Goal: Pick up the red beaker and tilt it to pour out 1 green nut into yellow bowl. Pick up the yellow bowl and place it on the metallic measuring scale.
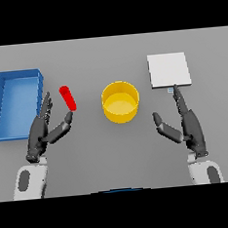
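Head view: I see the red beaker on the tabletop left of the yellow bowl, my released left hand beside it. Right hand released too; scale bare. I judge nothing poured yet.

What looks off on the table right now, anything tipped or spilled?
The red beaker stands upright, beside the left hand. Nothing spilled that I can see: the yellow bowl sits upright and the scale lies flat.
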Available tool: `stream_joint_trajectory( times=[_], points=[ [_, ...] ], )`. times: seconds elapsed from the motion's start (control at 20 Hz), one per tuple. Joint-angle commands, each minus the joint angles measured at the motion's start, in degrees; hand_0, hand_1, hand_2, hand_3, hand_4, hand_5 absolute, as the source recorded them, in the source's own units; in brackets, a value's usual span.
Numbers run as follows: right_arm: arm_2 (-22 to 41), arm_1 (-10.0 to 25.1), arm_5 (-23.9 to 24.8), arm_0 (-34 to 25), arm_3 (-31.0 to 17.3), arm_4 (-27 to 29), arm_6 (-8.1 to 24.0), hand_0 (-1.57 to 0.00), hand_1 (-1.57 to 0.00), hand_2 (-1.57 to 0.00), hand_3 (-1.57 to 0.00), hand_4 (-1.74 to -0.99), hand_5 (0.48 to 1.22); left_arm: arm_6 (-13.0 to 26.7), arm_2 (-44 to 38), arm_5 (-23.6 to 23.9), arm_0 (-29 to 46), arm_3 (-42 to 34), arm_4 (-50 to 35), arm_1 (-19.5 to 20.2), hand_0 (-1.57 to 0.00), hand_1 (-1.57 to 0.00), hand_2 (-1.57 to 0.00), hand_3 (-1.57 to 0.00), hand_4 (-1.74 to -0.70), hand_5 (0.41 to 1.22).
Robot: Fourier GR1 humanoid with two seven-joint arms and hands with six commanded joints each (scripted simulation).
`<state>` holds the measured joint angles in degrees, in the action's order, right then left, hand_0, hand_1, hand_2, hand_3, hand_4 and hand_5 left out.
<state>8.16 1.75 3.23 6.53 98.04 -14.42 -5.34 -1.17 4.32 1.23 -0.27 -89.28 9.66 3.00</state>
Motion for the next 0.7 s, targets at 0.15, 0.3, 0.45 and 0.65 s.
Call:
stream_joint_trajectory(
  times=[0.15,0.3,0.45,0.65],
  points=[
    [0.01,-0.40,-0.23,-0.01,-0.23,0.55,-0.71,0.00,0.00,0.00,0.00,-1.204,0.661,-1.61,-1.59,1.62,-6.71,8.05,0.83,-0.45,0.00,0.00,0.00,0.00,-1.15,0.636],
    [-0.48,0.06,-0.63,-0.12,0.00,1.28,-1.01,0.00,0.00,0.00,0.00,-1.229,0.667,-2.07,-3.77,1.69,-11.38,13.71,-0.12,0.26,0.00,0.00,0.00,0.00,-1.15,0.629],
    [-0.37,0.07,-0.57,-0.10,-0.26,0.94,-0.84,0.00,0.00,0.00,0.00,-1.239,0.668,-5.63,-4.83,2.34,-15.04,20.38,-0.13,-0.72,0.00,0.00,0.00,0.00,-1.18,0.635],
    [-0.63,0.36,-0.69,-0.72,-0.62,1.02,-0.27,0.00,0.00,0.00,0.00,-1.247,0.675,-9.41,-5.56,3.88,-18.94,26.83,1.19,-1.00,0.00,0.00,0.00,0.00,-1.22,0.643]
  ],
)
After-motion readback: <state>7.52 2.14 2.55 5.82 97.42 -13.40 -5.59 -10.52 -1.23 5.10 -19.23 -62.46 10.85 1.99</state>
